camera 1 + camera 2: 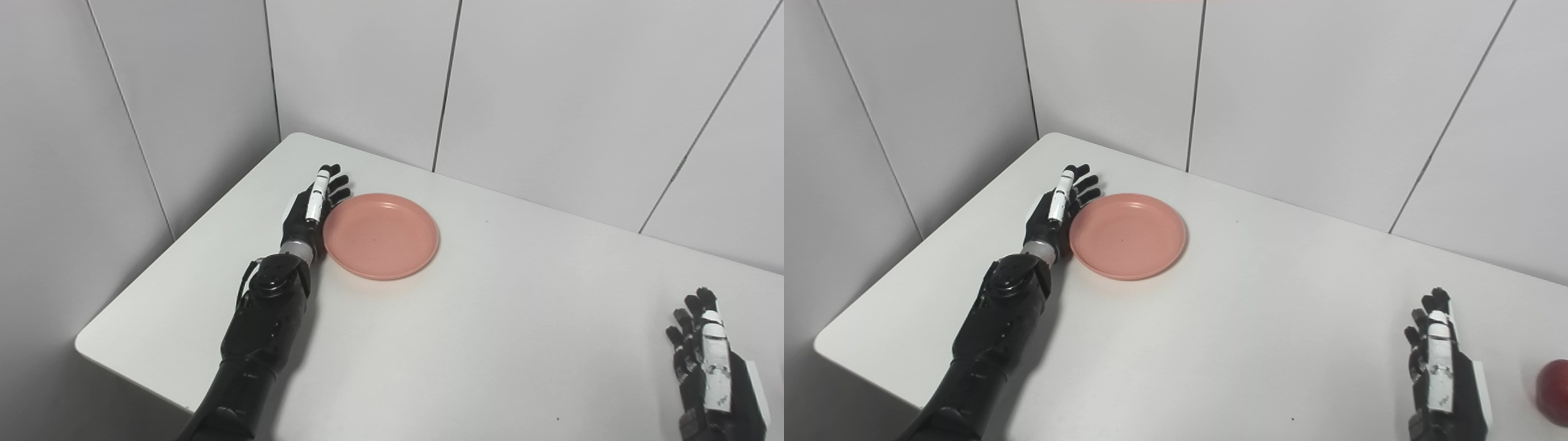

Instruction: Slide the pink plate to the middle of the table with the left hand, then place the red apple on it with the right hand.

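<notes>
The pink plate (381, 234) lies flat on the white table (490, 343), left of its middle and toward the back. My left hand (311, 211) is open, fingers stretched out, its palm side against the plate's left rim. The red apple (1554, 392) rests on the table at the far right edge of the right eye view, partly cut off; the left eye view does not show it. My right hand (1440, 367) is open and empty at the bottom right, a short way left of the apple, not touching it.
Grey panelled walls (551, 92) stand close behind and to the left of the table. The table's left edge (184, 245) runs well to the left of my left forearm.
</notes>
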Available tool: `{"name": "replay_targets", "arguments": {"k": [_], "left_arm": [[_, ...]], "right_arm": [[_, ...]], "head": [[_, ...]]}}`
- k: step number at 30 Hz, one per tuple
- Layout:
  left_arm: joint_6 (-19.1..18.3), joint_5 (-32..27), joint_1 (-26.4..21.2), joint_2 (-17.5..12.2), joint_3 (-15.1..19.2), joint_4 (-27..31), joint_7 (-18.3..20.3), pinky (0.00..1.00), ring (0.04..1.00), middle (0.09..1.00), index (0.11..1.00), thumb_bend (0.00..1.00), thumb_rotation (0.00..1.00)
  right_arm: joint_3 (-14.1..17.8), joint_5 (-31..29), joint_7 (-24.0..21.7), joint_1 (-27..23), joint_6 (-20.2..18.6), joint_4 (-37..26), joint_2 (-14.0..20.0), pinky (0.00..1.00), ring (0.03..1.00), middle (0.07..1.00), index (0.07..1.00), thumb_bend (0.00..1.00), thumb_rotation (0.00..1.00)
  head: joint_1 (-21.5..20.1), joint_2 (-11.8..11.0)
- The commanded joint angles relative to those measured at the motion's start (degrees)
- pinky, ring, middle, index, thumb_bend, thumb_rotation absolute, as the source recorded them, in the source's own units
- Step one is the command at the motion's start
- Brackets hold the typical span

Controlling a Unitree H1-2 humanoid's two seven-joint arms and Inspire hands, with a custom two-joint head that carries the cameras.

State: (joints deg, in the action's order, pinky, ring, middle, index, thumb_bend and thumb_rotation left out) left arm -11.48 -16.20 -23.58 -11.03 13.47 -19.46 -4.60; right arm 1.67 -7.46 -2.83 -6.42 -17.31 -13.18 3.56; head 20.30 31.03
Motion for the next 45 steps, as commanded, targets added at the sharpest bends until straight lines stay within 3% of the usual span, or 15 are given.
{"name": "replay_targets", "arguments": {"k": [1,34,45], "left_arm": [[-1.0,0.2,-1.5,0.9,-1.3,-0.9,1.9,0.88,0.878,0.885,0.866,0.32,1.0],[-1.3,2.8,0.2,3.8,-7.6,0.7,5.5,0.84,0.867,0.875,0.847,0.35,1.0],[-4.1,2.1,1.5,5.8,-8.5,4.1,7.4,0.87,0.887,0.895,0.876,0.35,1.0]], "right_arm": [[0.0,-0.1,-0.4,-1.3,1.7,-1.3,-0.1,1.0,1.0,1.0,1.0,0.13,1.0],[-0.3,0.6,-0.7,-1.4,3.6,0.8,-0.7,1.0,1.0,1.0,1.0,0.2,1.0],[-0.6,1.6,-0.6,-1.4,4.4,1.3,-1.2,1.0,1.0,1.0,1.0,0.21,1.0]], "head": [[-0.2,0.2],[-4.2,1.8],[-5.6,2.5]]}}
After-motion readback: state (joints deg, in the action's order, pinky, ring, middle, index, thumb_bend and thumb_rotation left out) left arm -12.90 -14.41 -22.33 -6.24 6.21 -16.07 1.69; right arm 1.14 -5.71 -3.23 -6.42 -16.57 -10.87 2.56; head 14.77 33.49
